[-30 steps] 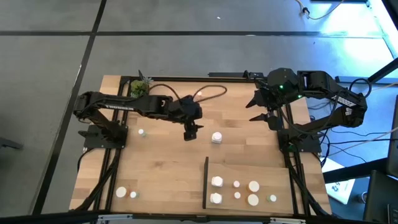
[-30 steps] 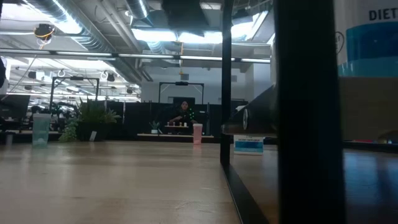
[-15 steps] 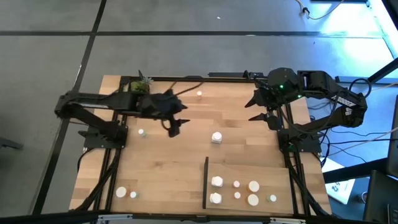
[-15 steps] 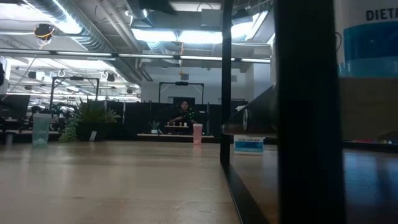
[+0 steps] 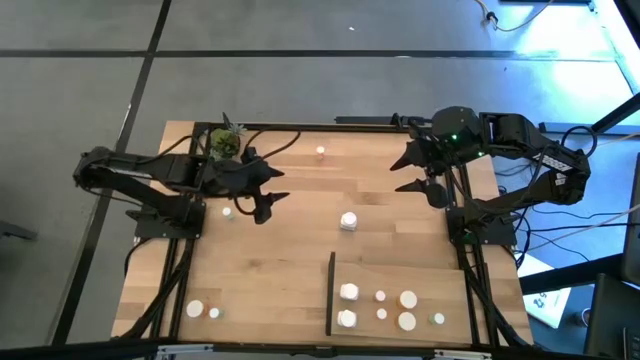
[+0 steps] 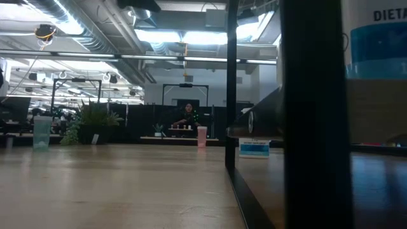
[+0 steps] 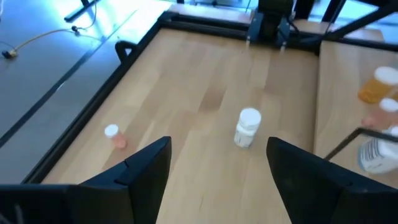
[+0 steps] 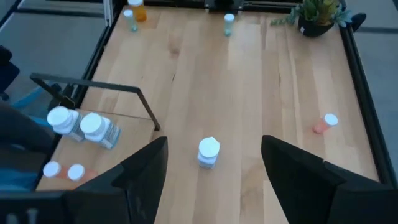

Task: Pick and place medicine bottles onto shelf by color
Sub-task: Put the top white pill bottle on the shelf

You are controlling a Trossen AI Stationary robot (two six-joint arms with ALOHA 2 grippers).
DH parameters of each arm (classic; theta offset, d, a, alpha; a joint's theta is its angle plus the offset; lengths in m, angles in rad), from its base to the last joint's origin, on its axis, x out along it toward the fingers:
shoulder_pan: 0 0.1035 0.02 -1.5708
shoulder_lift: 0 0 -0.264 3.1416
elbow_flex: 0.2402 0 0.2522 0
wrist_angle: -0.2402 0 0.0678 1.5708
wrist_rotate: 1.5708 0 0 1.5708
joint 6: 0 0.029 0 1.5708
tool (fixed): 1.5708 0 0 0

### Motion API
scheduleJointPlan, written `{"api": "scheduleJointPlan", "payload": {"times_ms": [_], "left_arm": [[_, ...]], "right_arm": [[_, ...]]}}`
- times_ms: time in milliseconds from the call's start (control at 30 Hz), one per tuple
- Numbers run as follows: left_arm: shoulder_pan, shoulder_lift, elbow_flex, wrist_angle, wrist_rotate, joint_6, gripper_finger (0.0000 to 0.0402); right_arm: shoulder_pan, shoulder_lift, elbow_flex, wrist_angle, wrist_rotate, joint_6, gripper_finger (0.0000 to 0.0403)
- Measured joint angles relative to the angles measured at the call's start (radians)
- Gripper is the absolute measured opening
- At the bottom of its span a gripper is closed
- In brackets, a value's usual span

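A white medicine bottle [image 5: 348, 221] stands upright on its base mid-table, also in the left wrist view [image 7: 247, 127] and the right wrist view [image 8: 208, 152]. A small pinkish bottle [image 5: 320, 152] stands near the far edge, and a small one [image 5: 227, 212] stands at the left. The shelf [image 5: 440, 285], with its black strip [image 5: 331, 292], lies at the near right and bears several bottles [image 5: 348, 292]. My left gripper [image 5: 268, 192] is open at the table's left, well short of the white bottle. My right gripper [image 5: 402, 176] hangs open at the far right.
A small potted plant [image 5: 225, 143] sits at the far left corner. Two more bottles [image 5: 195, 309] stand at the near left corner. Bare wood lies between the white bottle and the shelf. In the low view, a person [image 6: 187, 116] shows far off in the room.
My left gripper has drawn back toward the table's left edge, away from the white bottle, rising a little and rolling somewhat; it stays open. The white bottle stands where it was.
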Motion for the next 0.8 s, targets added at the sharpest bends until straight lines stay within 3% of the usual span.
{"api": "scheduleJointPlan", "payload": {"times_ms": [433,800], "left_arm": [[-0.005,0.001,0.000,-0.001,-0.019,0.002,0.0255],[-0.005,0.001,0.000,-0.002,-0.018,0.002,0.0255]], "right_arm": [[0.003,0.037,-0.016,0.025,0.000,0.154,0.0261],[0.067,0.240,-0.106,0.018,0.095,0.100,0.0261]]}}
